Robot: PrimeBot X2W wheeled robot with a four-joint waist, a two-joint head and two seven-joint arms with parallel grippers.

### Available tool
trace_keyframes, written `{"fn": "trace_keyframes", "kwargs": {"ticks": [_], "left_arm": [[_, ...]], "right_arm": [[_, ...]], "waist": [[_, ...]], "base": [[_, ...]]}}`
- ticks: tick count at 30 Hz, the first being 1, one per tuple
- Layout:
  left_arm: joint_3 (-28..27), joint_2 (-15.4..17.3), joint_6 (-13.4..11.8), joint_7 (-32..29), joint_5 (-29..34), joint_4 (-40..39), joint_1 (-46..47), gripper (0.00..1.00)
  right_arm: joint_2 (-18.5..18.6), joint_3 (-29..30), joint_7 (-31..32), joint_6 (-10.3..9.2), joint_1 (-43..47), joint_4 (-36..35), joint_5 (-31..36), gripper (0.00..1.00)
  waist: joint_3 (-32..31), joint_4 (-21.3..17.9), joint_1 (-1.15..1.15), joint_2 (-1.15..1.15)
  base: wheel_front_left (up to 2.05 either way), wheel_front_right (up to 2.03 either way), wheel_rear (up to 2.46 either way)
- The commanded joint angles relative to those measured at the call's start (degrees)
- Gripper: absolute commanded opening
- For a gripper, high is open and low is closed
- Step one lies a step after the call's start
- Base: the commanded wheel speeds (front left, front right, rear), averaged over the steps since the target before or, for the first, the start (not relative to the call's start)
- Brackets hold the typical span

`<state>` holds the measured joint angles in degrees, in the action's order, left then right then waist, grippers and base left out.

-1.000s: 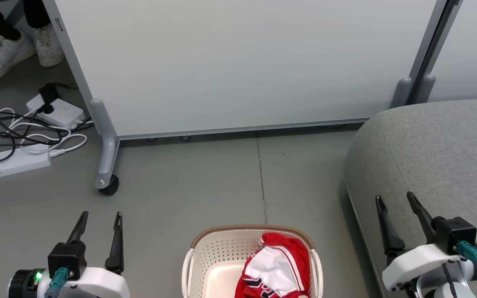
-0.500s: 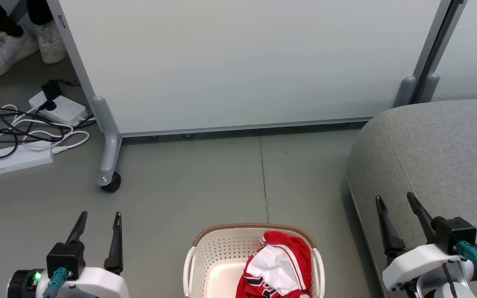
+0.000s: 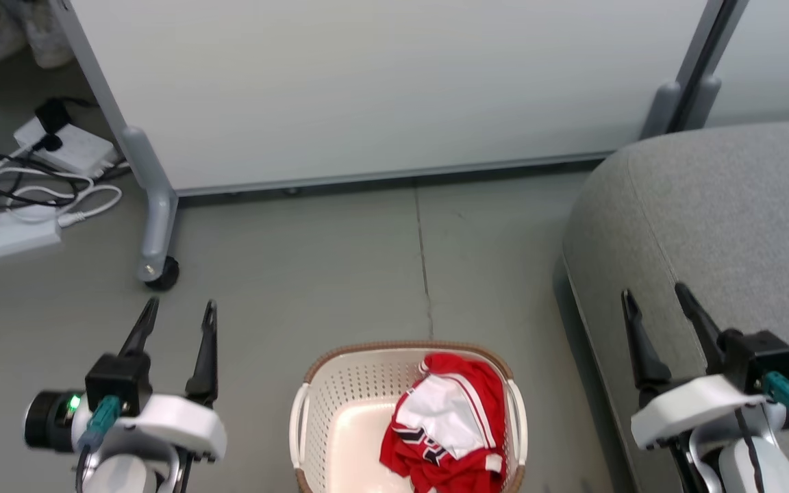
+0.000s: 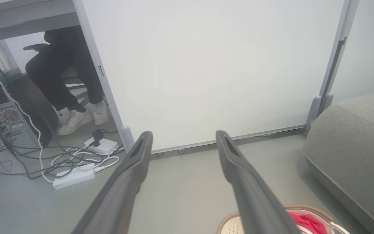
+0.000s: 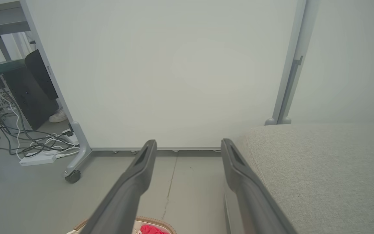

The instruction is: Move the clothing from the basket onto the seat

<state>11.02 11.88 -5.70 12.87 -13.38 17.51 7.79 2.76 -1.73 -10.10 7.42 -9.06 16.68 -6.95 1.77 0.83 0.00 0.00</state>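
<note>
The left gripper (image 3: 183, 303) hangs with its 2 long dark fingers spread wide and nothing between them. The right gripper (image 3: 652, 291) is spread the same way and is equally empty. Between the 2, nearer the robot than either set of fingertips, sits the cream perforated plastic basket (image 3: 340, 411) with a brown woven-look rim. The soft red and white clothing (image 3: 449, 418), with dark lettering, lies bunched against the basket side nearer the right gripper. The half nearer the left gripper shows bare plastic. The large grey upholstered seat (image 3: 709, 219) lies beneath and to the outer side of the right gripper.

Nothing is grasped yet, so the likely troubles lie in the reach. The cloth is a loose heap, and a pinch may catch only 1 layer and let the rest slide off. How many garments it holds I cannot tell. A finger driven too deep could hook a perforation and drag or tip the light basket. The right arm, close to the seat edge, could brush the upholstery while swinging inward.

The basket stands on a smooth grey floor (image 3: 298, 274). Ahead of both grippers stands a white partition panel (image 3: 381, 89) on a grey leg with a black caster (image 3: 160, 275). Out past the left gripper lie white power strips and tangled cables (image 3: 4, 236), and a person's white shoes (image 4: 75, 121).
</note>
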Motion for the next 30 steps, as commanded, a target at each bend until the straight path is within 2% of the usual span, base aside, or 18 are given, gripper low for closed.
{"fn": "trace_keyframes", "kwargs": {"ticks": [1,7,17,25,30], "left_arm": [[0.6,-0.2,0.7,0.1,0.2,-0.1,2.4,1.0],[3.5,-1.6,2.9,-0.5,1.2,2.4,10.4,1.0],[9.9,-4.8,8.6,-3.0,2.7,15.9,24.2,1.0],[14.2,-4.8,11.7,-4.4,4.1,27.7,32.7,1.0],[17.3,-4.1,12.7,-4.9,5.1,35.5,38.4,1.0]], "right_arm": [[0.3,0.2,0.0,0.13,-1.3,-0.9,0.4,1.0],[0.3,0.1,0.4,0.13,-5.5,-4.9,0.7,1.0],[0.2,-1.2,-1.8,0.13,-12.1,-10.1,-2.0,1.0],[0.2,-3.2,-3.8,0.13,-15.0,-12.7,-5.0,1.0],[0.2,-4.8,-4.8,0.12,-16.6,-14.5,-6.9,1.0]], "waist": [[3.2,-1.8,0.0,0.0],[12.9,-5.6,0.0,0.0],[28.5,-13.0,0.0,0.0],[38.1,-17.6,0.0,0.0],[43.8,-20.4,0.0,0.0]], "base": [[0.0,0.0,0.0],[0.0,0.0,0.0],[0.0,0.0,0.0],[0.0,0.0,0.0],[0.0,0.0,0.0]]}}
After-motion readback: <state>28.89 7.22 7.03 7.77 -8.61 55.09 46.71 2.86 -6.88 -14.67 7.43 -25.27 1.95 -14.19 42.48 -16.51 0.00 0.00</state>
